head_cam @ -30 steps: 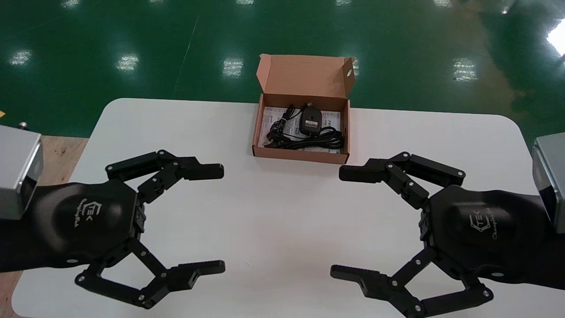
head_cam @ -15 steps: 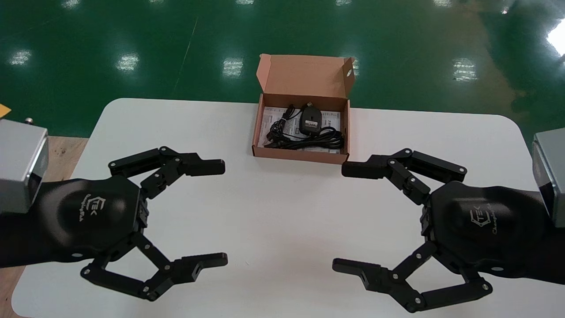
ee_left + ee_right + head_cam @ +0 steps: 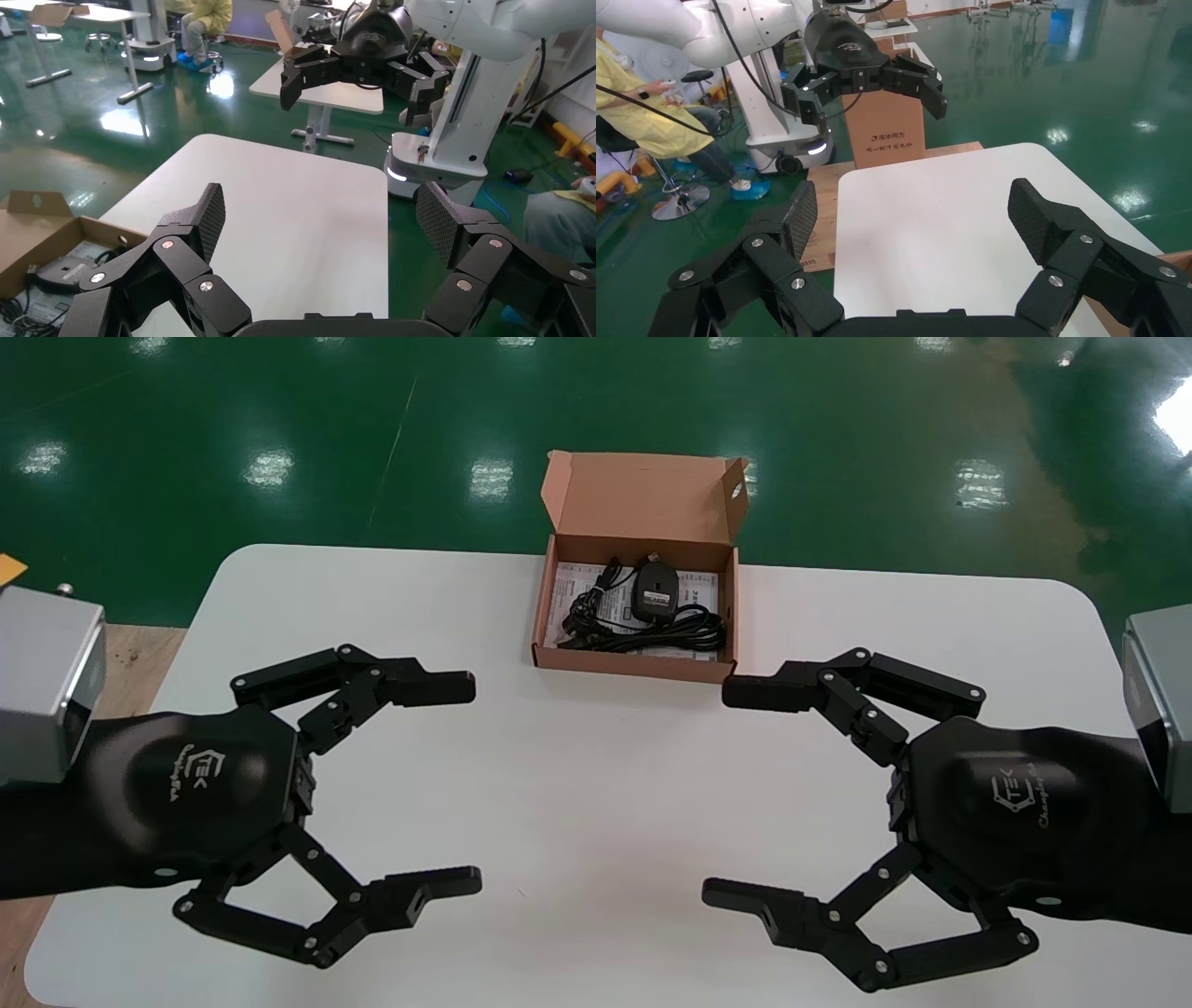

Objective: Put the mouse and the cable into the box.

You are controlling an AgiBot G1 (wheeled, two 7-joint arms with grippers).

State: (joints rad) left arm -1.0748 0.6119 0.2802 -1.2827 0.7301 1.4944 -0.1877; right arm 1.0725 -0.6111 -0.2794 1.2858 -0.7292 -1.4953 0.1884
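White table [image 3: 596,775] over a glossy green floor [image 3: 279,412]. The mouse [image 3: 656,592] and cable [image 3: 652,633] lie inside the open box [image 3: 636,665] (far edge). The left gripper [image 3: 459,784] and right gripper [image 3: 731,792] hover nearer, fingers spread, each marked "TEK".

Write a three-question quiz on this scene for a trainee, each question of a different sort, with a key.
1. True or false: the mouse and the cable lie inside the box.
2. The box's lid is: A) shut; B) open, standing up at the far side; C) lying loose on the table.
3. Fill in: the left end effector and the right end effector hover over the table, empty, with their fingers ____.

Key: 1 true; 2 B; 3 open.
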